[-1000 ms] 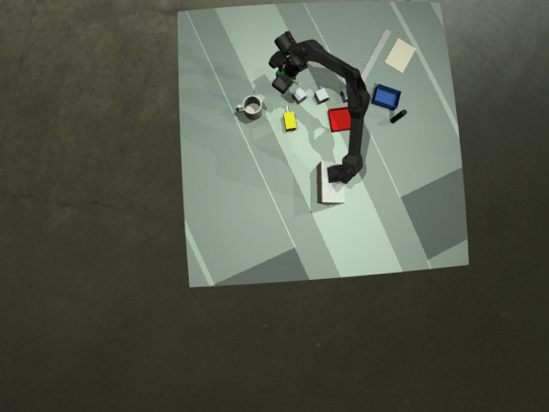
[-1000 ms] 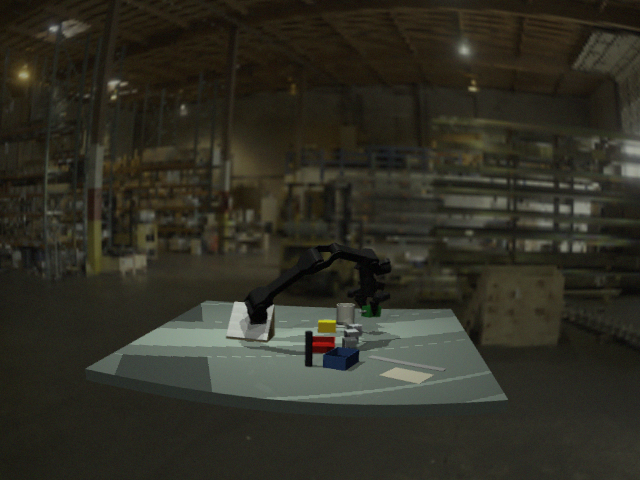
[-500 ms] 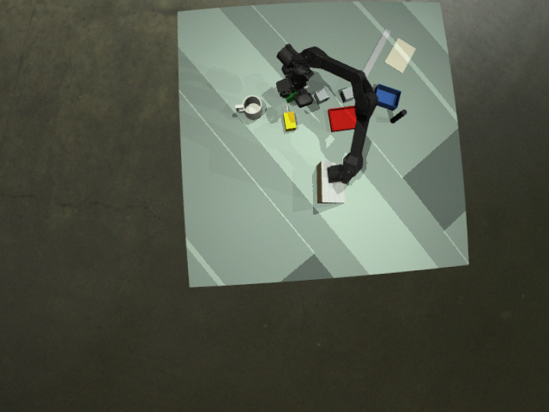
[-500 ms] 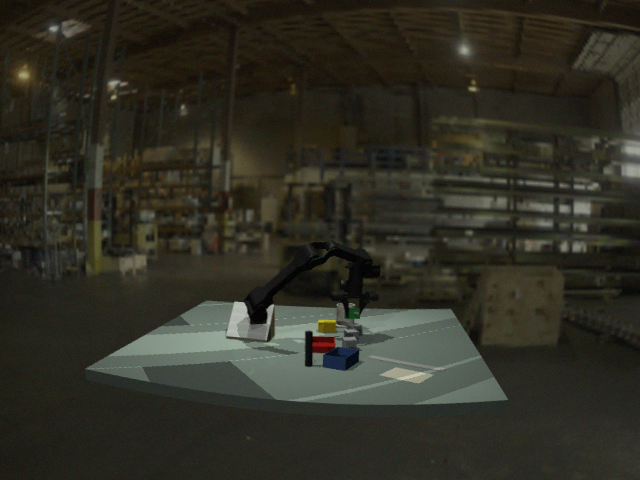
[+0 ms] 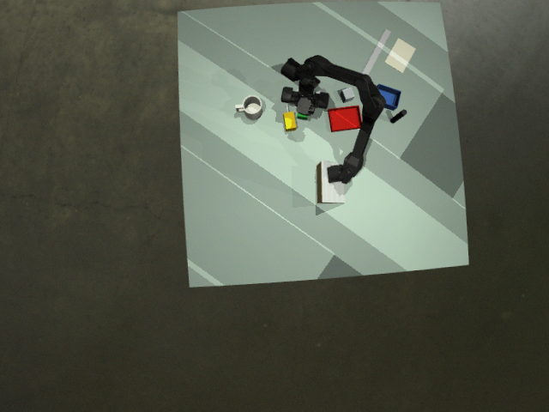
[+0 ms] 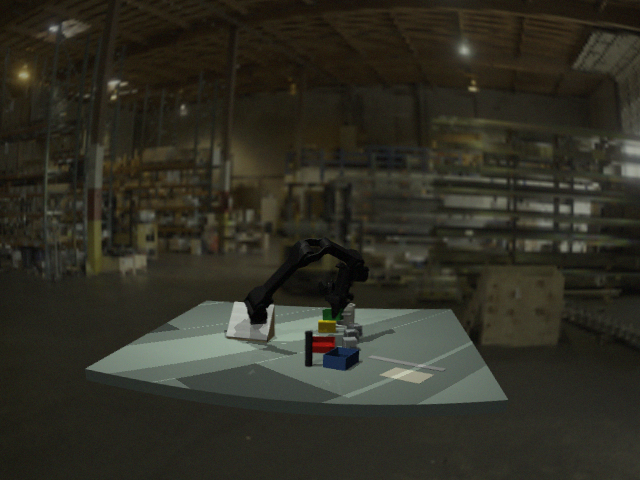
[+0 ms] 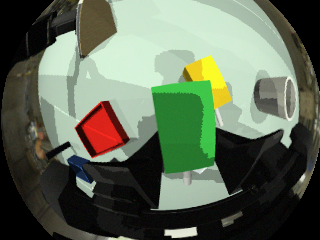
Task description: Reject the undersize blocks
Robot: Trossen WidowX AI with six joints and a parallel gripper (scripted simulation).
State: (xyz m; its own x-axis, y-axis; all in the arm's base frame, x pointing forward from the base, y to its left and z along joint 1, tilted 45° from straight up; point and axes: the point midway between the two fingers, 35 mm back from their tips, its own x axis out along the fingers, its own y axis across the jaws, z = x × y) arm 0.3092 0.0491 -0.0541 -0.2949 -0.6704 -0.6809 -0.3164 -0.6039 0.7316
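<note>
You see a smooth, plastic-looking red tray [image 5: 345, 118] [image 6: 324, 344] [image 7: 102, 129]; mug [image 5: 252, 107] [image 7: 275, 97], glazed ceramic in look; wedge's side [image 5: 319, 182] [image 6: 271, 325] [image 7: 96, 27], wood-brown, matt.
</note>
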